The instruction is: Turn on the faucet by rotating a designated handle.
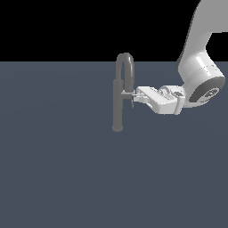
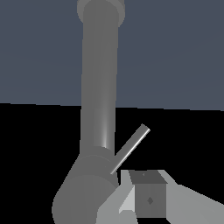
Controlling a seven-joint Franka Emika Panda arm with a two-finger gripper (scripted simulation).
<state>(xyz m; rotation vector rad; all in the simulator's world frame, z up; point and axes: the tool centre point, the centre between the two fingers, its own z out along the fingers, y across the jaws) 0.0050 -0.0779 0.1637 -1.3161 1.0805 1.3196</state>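
Observation:
The grey faucet (image 1: 117,104) stands upright on the floor, with its arched spout (image 1: 125,57) on top. The handle (image 1: 127,93) is a thin lever hanging down from the end of a short stub sticking out of the pipe toward the exterior view's right. My gripper (image 1: 134,97) reaches in from the right at handle height, its fingertips right at the stub's end and slightly below it. The fingers look pressed together with nothing between them. In the wrist view the pipe (image 2: 99,87) fills the middle, the thin handle (image 2: 131,148) slants out from the stub, and the gripper (image 2: 146,177) sits just beside the lever's base.
A flat dark grey floor (image 1: 58,178) spreads all around the faucet. My white arm (image 1: 196,75) comes down from the upper right of the exterior view. Nothing else stands on the floor.

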